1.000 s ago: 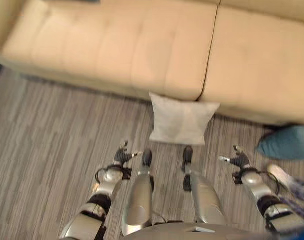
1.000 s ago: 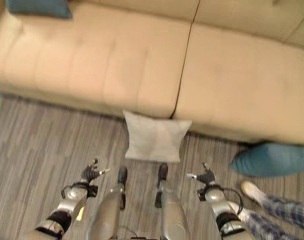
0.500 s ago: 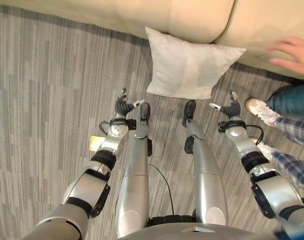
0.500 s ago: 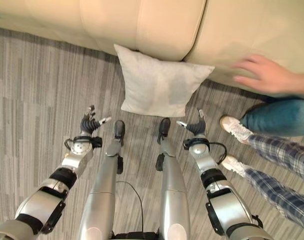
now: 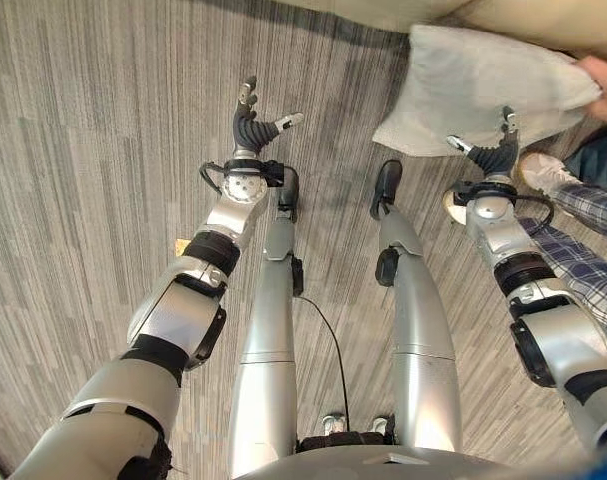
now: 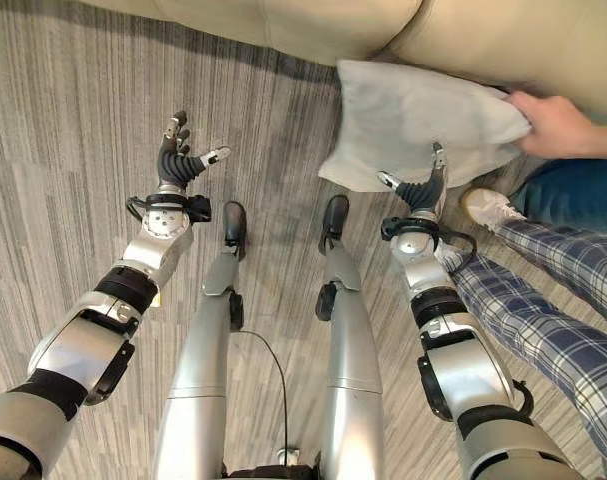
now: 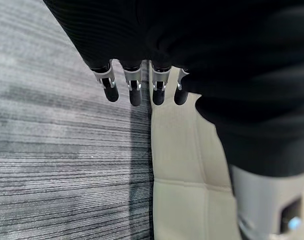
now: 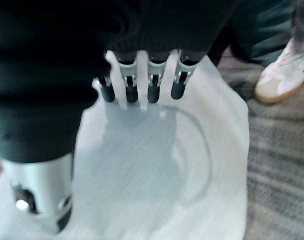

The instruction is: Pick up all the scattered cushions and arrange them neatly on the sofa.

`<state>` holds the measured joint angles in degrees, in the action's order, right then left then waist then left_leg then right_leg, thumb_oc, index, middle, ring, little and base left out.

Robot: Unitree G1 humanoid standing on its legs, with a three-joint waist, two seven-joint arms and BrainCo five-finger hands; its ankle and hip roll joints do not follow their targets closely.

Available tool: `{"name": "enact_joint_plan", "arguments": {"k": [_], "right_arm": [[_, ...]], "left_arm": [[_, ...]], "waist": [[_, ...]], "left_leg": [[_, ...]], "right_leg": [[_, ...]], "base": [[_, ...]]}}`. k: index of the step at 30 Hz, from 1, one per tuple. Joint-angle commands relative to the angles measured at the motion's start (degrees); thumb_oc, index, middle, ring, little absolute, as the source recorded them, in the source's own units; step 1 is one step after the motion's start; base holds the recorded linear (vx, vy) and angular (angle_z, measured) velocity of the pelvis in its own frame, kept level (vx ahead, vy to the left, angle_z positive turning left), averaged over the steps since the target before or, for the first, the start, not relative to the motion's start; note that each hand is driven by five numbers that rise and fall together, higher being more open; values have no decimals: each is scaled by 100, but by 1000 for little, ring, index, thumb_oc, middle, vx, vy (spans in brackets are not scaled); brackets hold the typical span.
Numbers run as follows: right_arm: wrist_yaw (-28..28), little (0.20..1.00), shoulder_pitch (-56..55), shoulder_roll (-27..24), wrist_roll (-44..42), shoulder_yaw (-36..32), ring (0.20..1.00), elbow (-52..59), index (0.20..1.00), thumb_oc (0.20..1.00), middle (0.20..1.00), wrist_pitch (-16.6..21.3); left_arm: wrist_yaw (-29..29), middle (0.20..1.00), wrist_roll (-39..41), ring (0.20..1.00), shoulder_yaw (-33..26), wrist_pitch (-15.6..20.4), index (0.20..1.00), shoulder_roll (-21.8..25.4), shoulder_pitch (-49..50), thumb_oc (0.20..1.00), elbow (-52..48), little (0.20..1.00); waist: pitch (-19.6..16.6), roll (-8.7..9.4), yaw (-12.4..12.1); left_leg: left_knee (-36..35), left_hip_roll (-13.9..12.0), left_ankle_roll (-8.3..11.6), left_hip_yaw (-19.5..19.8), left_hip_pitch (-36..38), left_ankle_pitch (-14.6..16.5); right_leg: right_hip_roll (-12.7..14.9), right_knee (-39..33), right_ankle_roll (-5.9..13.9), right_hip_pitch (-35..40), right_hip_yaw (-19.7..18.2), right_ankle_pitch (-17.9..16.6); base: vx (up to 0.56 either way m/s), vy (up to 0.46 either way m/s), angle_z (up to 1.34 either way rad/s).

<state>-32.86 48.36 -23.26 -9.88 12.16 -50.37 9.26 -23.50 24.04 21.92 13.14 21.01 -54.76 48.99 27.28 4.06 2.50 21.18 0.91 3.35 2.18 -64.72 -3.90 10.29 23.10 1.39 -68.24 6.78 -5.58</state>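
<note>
While a person's hand (image 6: 555, 122) grips one corner of the grey cushion (image 6: 413, 120) by the sofa (image 6: 313, 22), the head views show the right hand (image 6: 421, 187) spread above its edge and the left hand (image 5: 251, 122) wide over carpet (image 5: 83, 150). The right wrist view shows straight fingers (image 8: 154, 85) against fabric. I'd judge pickup is beginning; next, both hands must close on it.

One light grey cushion (image 6: 423, 125), one beige sofa (image 6: 283, 20), one person's hand (image 6: 553, 122) and several white shoes (image 6: 486, 207) are visible.
</note>
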Motion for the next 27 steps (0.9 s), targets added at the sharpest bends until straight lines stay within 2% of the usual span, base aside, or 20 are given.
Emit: {"name": "enact_joint_plan", "arguments": {"k": [1,9,16,20,21,27], "right_arm": [[-57,1000,-663,47,79,274,1000,163,1000,1000,1000,205],[61,1000,-814,79,99,226,1000,124,1000,1000,1000,227],[211,1000,-1158,147,129,145,1000,32,1000,1000,1000,217],[399,1000,-1678,205,66,13,1000,4,1000,1000,1000,225],[446,1000,-1769,203,53,-10,1000,-29,1000,1000,1000,221],[829,1000,-2525,230,48,-70,1000,-392,1000,1000,1000,49]], "left_arm": [[-141,1000,-8,1000,-181,189,1000,-152,701,1000,75,1000],[-88,1000,-62,1000,-189,175,1000,-245,810,1000,-55,1000],[9,1000,-201,1000,-232,129,1000,-413,1228,1000,-174,1000],[200,1000,-313,1000,-259,69,1000,-508,1790,1000,-340,1000],[247,1000,-326,1000,-255,54,1000,-524,1902,1000,-353,1000],[630,1000,-415,1000,-229,-117,1000,-597,2768,1000,-207,1000]], "waist": [[-908,-264,99],[-1137,-302,76],[-1285,-337,36],[-1390,-355,-6],[-1373,-354,-9],[-1394,-325,-54]], "left_leg": [[-87,26,-15,248,-389,251],[-339,12,32,263,-350,155],[-528,13,55,245,2,124],[-837,39,92,231,607,83],[-879,66,79,221,661,-84],[-968,95,81,282,1679,65]], "right_leg": [[24,109,609,-183,-85,376],[-9,9,636,-208,-89,362],[-30,-127,658,72,-45,332],[-16,-310,673,570,29,315],[21,-373,626,632,70,147],[102,-500,623,1641,210,215]], "base": [[0,0,0],[2,-14,1],[0,0,0],[20,-6,0],[-48,17,1],[-13,5,2]]}}
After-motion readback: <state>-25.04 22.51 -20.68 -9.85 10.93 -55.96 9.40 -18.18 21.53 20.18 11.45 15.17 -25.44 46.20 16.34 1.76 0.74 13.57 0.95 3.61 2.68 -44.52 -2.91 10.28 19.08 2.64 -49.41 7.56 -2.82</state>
